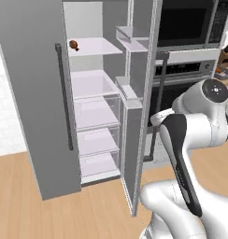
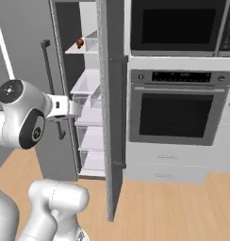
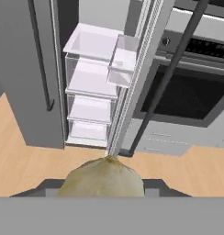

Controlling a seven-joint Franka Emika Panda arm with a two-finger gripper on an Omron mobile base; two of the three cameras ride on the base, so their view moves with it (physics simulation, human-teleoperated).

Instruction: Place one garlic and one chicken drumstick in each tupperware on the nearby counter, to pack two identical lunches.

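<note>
In the hand view a pale, papery garlic (image 3: 103, 178) bulges up between the two dark fingers, and my gripper (image 3: 104, 184) is shut on it. The hand hangs back from the open fridge and looks toward its shelves. A brown chicken drumstick (image 1: 74, 45) lies on the top shelf at its left end, and it also shows as chicken drumstick (image 2: 79, 43) from the other side. The tupperware is out of view. A sliver of the light-brown counter (image 1: 226, 71) shows at the far right edge.
The tall grey fridge stands with its left door (image 1: 32, 93) shut, and right door (image 2: 112, 103) open edge-on toward me. White shelves and drawers (image 3: 91, 78) fill it. A black wall oven (image 2: 176, 110) and microwave (image 2: 176, 26) stand to its right. Wooden floor lies below.
</note>
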